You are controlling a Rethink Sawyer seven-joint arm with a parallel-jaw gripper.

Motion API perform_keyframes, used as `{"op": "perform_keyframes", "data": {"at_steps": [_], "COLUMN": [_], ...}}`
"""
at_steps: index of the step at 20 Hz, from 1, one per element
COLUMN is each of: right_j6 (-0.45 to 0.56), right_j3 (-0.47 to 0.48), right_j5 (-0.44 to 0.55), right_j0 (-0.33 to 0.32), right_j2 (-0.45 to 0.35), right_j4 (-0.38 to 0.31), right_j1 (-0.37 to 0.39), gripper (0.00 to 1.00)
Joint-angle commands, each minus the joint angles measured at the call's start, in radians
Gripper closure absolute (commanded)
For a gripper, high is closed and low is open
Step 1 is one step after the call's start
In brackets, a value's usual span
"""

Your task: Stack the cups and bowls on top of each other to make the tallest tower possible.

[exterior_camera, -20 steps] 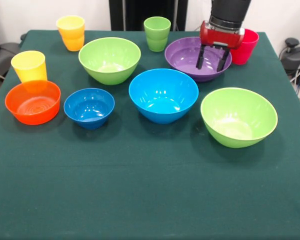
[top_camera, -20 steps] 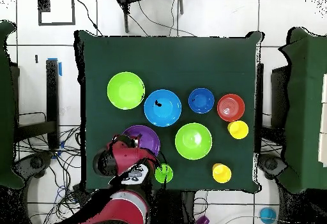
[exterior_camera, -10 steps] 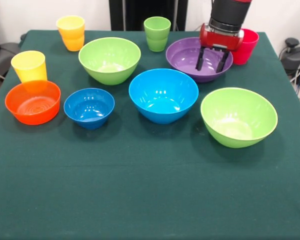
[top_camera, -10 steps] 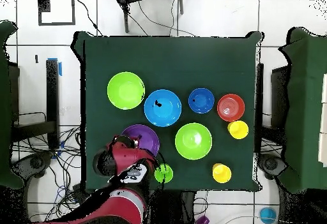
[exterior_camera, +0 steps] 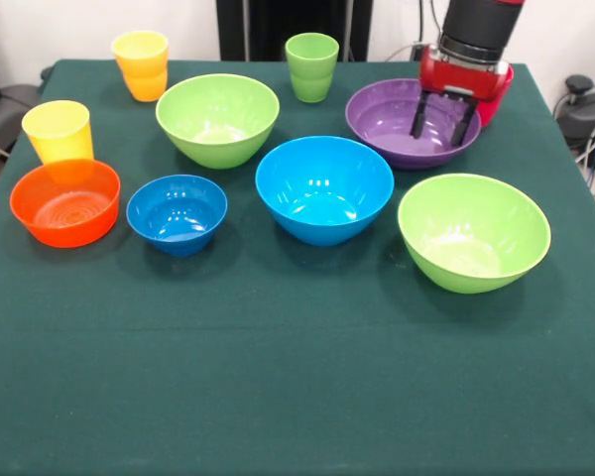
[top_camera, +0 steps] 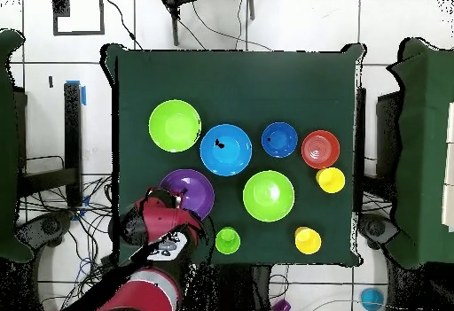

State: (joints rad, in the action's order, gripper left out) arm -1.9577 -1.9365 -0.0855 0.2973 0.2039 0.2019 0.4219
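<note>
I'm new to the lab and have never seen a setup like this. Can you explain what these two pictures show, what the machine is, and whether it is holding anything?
The machine is a robot arm, red and black, ending in a gripper with two dark fingers. One picture is taken from across the table, facing the robot; the other looks straight down from above, with the robot at the bottom, so sides are swapped between them.

On the green cloth lie six bowls: a purple bowl, a large blue bowl, two green bowls, a small blue bowl and an orange bowl. There are also cups: yellow, orange-yellow, green, and a red cup mostly hidden behind the gripper.

The gripper's fingers are open, reaching down inside the purple bowl. It holds nothing, and nothing is stacked yet.
</note>
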Motion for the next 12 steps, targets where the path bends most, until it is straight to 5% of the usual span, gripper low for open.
{"op": "perform_keyframes", "data": {"at_steps": [1, 12], "right_j6": [-0.186, -0.205], "right_j3": [0.053, 0.028], "right_j5": [0.004, 0.008], "right_j0": [0.006, 0.004], "right_j2": [-0.064, -0.060], "right_j4": [0.050, 0.016], "right_j1": [0.019, 0.042], "gripper": [0.00, 0.00]}}
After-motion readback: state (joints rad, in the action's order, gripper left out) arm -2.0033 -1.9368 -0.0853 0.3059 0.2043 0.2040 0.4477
